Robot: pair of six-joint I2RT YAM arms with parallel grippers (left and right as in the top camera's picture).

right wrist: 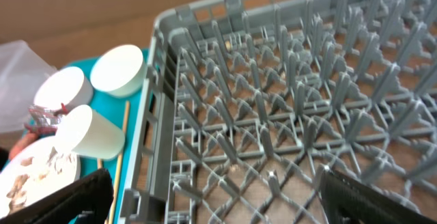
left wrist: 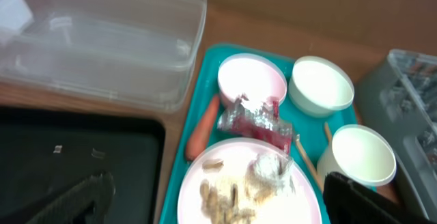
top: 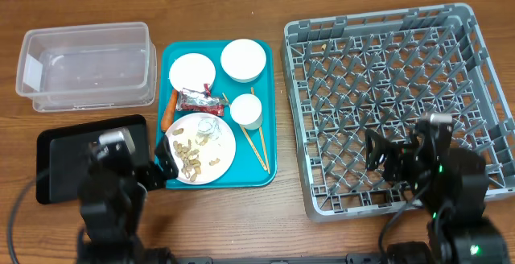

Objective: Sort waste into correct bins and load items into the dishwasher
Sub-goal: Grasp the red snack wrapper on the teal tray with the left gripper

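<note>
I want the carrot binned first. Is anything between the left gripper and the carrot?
Nothing visible does. The carrot lies uncovered at the tray's left edge, ahead of the open left gripper. The wrapper lies just to its right, not over it.

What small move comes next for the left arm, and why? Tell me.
Probably advance the open left gripper toward the carrot: it lies nearest, exposed on the teal tray's left edge, and the clear tub holds nothing yet.
</note>
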